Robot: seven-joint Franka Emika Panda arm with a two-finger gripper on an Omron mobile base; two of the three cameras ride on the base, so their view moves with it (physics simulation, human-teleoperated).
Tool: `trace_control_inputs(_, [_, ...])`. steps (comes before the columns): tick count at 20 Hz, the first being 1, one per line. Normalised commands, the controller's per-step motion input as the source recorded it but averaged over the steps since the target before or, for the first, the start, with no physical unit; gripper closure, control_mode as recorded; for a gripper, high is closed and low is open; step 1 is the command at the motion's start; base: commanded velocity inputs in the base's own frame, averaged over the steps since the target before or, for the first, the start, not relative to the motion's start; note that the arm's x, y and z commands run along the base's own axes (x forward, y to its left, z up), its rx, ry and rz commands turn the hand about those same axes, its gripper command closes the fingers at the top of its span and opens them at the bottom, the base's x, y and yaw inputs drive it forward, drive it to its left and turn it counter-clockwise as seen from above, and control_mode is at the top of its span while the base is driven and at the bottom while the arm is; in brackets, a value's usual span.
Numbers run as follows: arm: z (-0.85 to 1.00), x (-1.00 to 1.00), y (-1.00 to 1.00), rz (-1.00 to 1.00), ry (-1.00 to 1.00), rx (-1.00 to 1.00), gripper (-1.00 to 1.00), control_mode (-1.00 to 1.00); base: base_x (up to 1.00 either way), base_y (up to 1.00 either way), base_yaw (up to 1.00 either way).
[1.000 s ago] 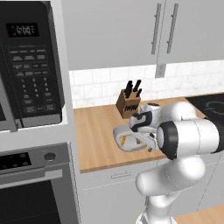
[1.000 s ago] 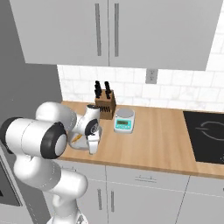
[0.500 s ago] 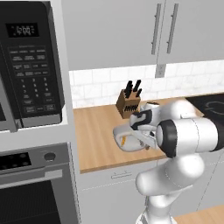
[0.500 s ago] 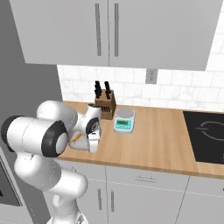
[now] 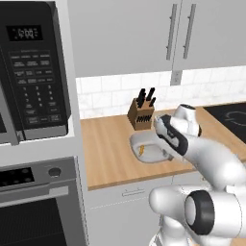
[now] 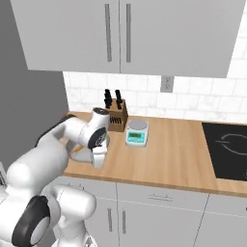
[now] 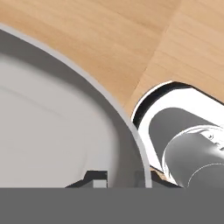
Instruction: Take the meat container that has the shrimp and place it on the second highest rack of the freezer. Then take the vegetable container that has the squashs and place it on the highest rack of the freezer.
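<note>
Now that only the arm has shifted in the picture since a second ago, the base has stayed still, while the meat container (image 5: 150,149) sits on the wood counter (image 5: 108,153) at the middle of the left base view, the shrimp (image 5: 141,151) inside. The gripper (image 7: 120,178) has its fingertips (image 7: 98,178) on both sides of the tub's rim, biting it. I think lifting comes next.

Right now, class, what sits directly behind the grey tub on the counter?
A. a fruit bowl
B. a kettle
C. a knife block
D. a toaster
C: in the left base view the knife block with dark handles stands against the backsplash just behind the tub.
</note>
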Motion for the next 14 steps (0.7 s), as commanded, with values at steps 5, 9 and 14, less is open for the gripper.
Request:
trace_control_inputs(5, [1.0,-0.81,0.0,0.0,-0.12,0.07,1.0,-1.0,0.0,0.0,0.0])
trace_control_inputs(9, [1.0,-0.61,0.06,0.0,-0.03,0.01,1.0,-1.0,0.0,0.0,0.0])
trace_control_inputs(14, [1.0,-0.56,0.08,-0.01,-0.04,0.0,1.0,-1.0,0.0,0.0,0.0])
